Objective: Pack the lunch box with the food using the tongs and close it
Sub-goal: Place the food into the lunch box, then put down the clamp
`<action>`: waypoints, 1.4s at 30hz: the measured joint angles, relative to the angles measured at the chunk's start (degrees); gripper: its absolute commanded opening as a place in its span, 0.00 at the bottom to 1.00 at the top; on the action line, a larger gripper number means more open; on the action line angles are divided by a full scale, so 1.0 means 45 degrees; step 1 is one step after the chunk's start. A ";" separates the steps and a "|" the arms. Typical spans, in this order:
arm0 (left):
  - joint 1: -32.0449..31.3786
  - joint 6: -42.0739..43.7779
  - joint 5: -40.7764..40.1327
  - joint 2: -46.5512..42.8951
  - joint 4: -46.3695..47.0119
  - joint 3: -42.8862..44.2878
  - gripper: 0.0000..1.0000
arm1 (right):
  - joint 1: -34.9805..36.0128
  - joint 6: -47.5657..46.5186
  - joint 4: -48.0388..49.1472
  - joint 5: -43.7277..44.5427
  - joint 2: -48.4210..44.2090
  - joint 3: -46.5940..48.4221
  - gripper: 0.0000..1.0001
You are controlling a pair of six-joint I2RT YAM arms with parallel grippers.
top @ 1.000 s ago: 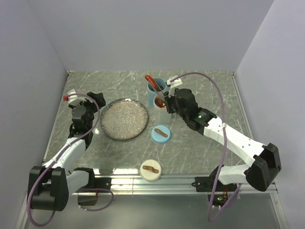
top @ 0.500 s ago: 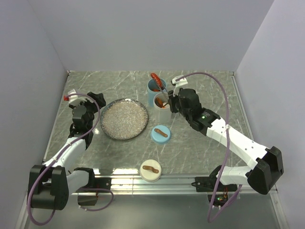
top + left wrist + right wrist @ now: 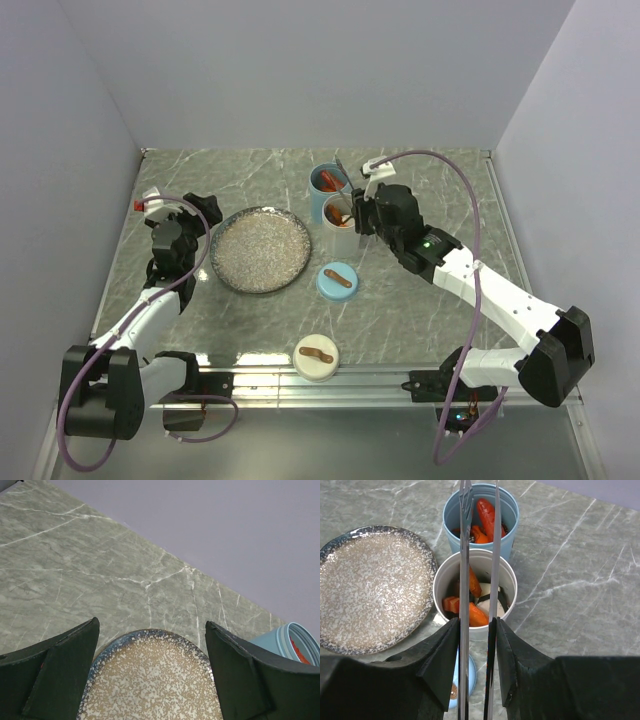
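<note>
The lunch box shows as two open round cups: a blue cup point(image 3: 328, 183) point(image 3: 512, 515) at the back and a white cup point(image 3: 341, 224) point(image 3: 510, 587) in front of it. Food fills both. A red sausage point(image 3: 489, 513) and orange pieces lie in the blue cup, and orange, white and black pieces point(image 3: 476, 612) lie in the white one. My right gripper point(image 3: 362, 214) point(image 3: 477, 630) is shut on the tongs point(image 3: 465, 555). Their two thin arms stand slightly apart above the cups, and the tips hold nothing. My left gripper point(image 3: 196, 213) point(image 3: 151, 630) hangs open over the plate's edge.
A speckled plate point(image 3: 260, 249) point(image 3: 150, 680) point(image 3: 370, 590) lies bare left of the cups. A blue lid point(image 3: 337, 280) point(image 3: 470, 680) with a brown strip handle lies in front of the white cup. A cream lid point(image 3: 316, 357) sits near the front edge.
The tongs held the red sausage over the blue cup. Their arms have since spread, and the sausage now lies inside that cup. The left arm has not moved.
</note>
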 measured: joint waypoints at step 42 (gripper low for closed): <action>0.0068 -0.0039 0.0097 -0.0340 0.0092 -0.0228 0.94 | -0.3109 0.5061 -0.0918 -0.1209 -0.2968 -0.5989 0.40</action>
